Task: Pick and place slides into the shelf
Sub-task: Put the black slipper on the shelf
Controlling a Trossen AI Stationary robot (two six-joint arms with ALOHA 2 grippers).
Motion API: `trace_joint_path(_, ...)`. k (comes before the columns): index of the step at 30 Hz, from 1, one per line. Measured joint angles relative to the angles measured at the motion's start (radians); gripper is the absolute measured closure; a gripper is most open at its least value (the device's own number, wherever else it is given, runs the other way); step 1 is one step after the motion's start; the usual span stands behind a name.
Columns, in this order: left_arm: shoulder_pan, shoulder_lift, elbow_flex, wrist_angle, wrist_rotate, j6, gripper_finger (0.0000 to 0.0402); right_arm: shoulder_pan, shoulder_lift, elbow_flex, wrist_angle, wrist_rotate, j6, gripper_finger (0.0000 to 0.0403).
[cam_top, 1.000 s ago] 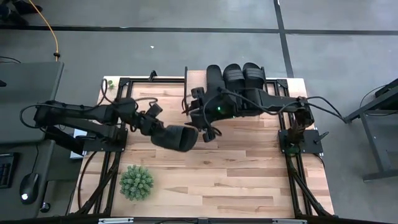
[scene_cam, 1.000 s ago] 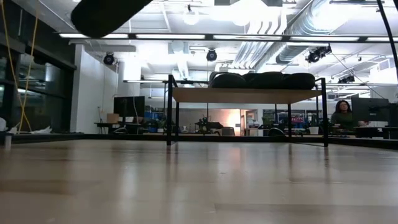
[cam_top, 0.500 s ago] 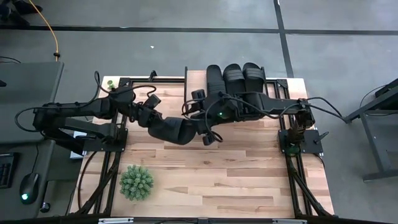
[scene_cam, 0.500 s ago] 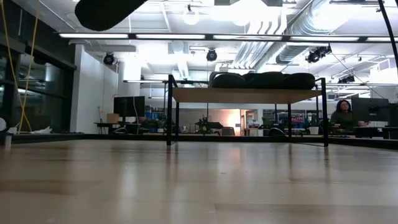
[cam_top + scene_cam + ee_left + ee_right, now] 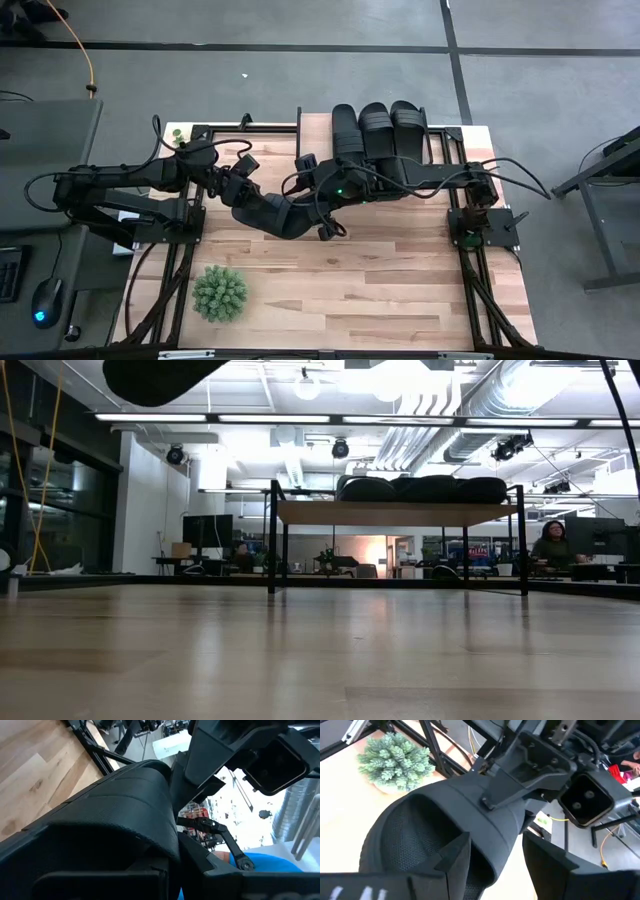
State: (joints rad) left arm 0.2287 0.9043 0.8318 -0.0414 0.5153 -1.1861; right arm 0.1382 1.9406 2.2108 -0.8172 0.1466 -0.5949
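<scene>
From above, three slides lie side by side on the shelf, upper centre, long axes up-frame, while my left tool pinches a fourth slide lying across mid-frame, my right tool spread around it; the low view shows a seated person.
</scene>
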Motion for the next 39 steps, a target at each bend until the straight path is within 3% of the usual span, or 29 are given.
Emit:
trace_joint_path(12, 0.002, 0.002, 0.000, 0.007, 0.007, -0.023, 0.0385, -0.002, 0.004, 0.000, -0.100, 0.053, -0.084, 0.0229)
trace_joint_path(33, 0.001, -0.001, 0.001, 0.041, 0.011, -0.042, 0.0385, -0.030, 0.003, -0.002, 0.028, 0.053, -0.087, 0.0229)
trace_joint_path(39, 0.001, -0.002, 0.001, 0.045, 0.015, -0.049, 0.0385, -0.032, 0.003, -0.002, 0.047, 0.036, -0.086, 0.0258)
